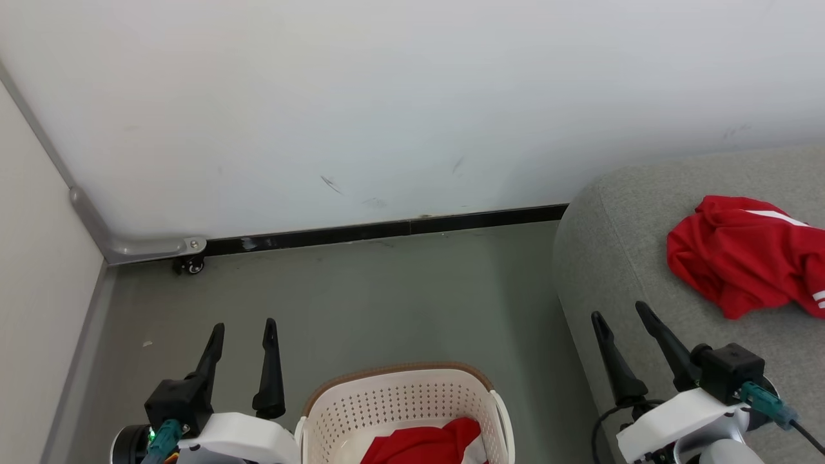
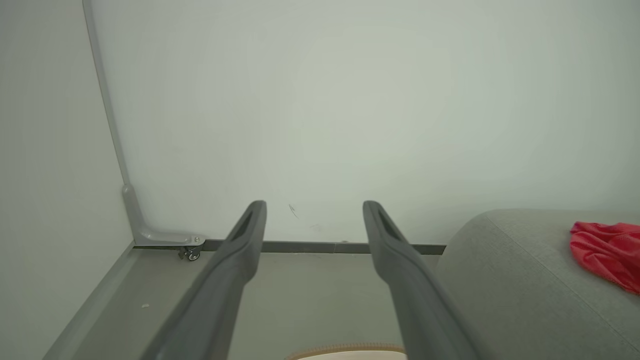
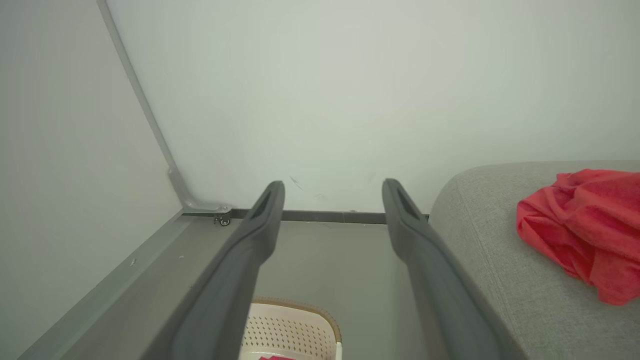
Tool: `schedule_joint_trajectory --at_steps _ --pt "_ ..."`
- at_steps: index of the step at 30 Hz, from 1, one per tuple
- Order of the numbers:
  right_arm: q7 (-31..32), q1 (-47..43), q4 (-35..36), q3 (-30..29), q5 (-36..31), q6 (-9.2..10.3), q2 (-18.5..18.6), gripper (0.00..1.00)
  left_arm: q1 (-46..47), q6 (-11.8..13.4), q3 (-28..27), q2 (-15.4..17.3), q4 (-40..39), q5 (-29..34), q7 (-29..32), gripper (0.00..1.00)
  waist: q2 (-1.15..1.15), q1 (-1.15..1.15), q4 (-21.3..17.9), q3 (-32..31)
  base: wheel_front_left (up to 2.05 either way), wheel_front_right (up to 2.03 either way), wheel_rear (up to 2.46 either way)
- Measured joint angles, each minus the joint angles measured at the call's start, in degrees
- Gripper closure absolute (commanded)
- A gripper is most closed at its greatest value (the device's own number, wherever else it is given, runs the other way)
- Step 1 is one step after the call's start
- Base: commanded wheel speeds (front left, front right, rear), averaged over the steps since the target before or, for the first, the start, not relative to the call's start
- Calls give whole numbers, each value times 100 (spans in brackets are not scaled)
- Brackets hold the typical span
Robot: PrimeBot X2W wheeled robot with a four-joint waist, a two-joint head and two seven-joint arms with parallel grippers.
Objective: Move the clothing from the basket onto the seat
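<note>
Head view: left gripper [image 1: 244,323] and right gripper [image 1: 619,309] both released, empty, fingers raised. The basket [image 1: 393,370] stands on the floor between them. One red garment [image 1: 741,258] lies crumpled on the seat [image 1: 619,258], well apart from the basket. A second red garment [image 1: 425,444] sits low in the basket, cut off by the frame's edge. Judged step in hand: fetch that second piece.

Left wrist view: fingers parted, nothing between them. They aim at the wall, above the basket rim, which barely shows at the bottom edge.

Right wrist view: fingers parted, empty. The basket is below them and the seat is to the right.

Note for the pick: the right arm is nearer the seat, so using it should shorten the carry. Pitch the wrist down, enter mid-heap clear of the perforated wall, and pinch a raised fold. Lift until the trailing cloth clears the rim, or the light basket may drag. Release beside the first garment.
</note>
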State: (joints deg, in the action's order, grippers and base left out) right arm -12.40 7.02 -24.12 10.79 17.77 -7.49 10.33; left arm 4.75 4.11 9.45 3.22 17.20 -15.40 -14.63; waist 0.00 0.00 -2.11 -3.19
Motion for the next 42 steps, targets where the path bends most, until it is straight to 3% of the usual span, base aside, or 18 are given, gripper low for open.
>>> schedule_joint_trajectory --at_steps 13,42 --pt "338 -413 419 -448 -487 0 -482 0 -16 68 -80 1 -26 101 0 0 0 0 3 43 0 0 0" --pt "860 -973 1397 -736 -934 0 -709 0 -97 100 -162 0 -73 154 0 0 0 0 -45 117 0 0 0"
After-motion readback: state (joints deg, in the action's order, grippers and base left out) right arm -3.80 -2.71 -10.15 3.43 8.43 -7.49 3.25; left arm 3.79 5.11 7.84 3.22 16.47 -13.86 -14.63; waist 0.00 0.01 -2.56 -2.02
